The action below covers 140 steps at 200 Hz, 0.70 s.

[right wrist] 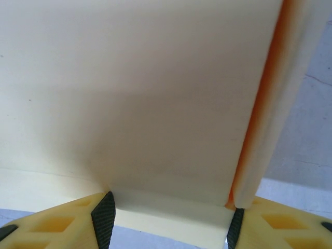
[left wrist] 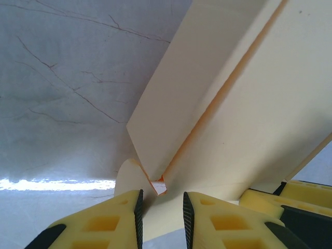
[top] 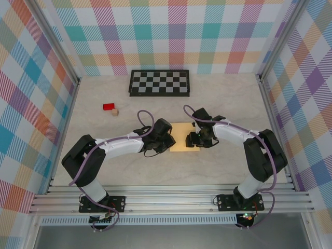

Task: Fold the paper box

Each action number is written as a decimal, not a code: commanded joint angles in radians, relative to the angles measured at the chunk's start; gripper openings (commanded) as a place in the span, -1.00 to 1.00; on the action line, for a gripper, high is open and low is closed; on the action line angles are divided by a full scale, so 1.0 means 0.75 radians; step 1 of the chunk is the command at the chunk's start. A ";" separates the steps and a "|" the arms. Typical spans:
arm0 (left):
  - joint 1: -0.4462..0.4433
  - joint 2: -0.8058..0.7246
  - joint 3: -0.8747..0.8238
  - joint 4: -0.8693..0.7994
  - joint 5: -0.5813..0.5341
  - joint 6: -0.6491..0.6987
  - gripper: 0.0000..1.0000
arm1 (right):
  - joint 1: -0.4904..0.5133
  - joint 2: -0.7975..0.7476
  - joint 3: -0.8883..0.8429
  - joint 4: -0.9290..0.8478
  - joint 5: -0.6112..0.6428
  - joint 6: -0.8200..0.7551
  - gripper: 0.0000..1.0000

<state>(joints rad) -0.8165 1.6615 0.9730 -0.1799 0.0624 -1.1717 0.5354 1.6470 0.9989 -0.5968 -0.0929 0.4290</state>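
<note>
A thin tan cardboard paper box (top: 182,136) lies in the middle of the pale marble-look table (top: 218,98), right between the two arms. The left gripper (top: 167,141) is at its left edge and the right gripper (top: 195,139) is at its right edge.

Seen from the left wrist, one long flap of the paper box (left wrist: 259,104) is tipped up off the table. The left gripper (left wrist: 162,218) has its yellow fingers close together with a small curled bit of card between them. I cannot tell if they pinch it.

Seen from the right wrist, the right gripper (right wrist: 170,218) is part open and has a panel of the paper box (right wrist: 155,93) between its fingers.

Far back lies a black-and-white checkerboard (top: 159,83). A small red block (top: 108,107) and a tiny tan cube (top: 115,111) sit touching, well to the left.
</note>
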 commanded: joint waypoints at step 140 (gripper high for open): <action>0.089 -0.016 -0.012 0.024 0.002 0.112 -0.42 | 0.009 0.019 0.174 -0.110 0.109 -0.114 0.28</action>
<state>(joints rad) -0.7647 1.6615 0.9665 -0.1726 0.0620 -1.1236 0.5385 1.6539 1.0908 -0.6346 -0.0353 0.3782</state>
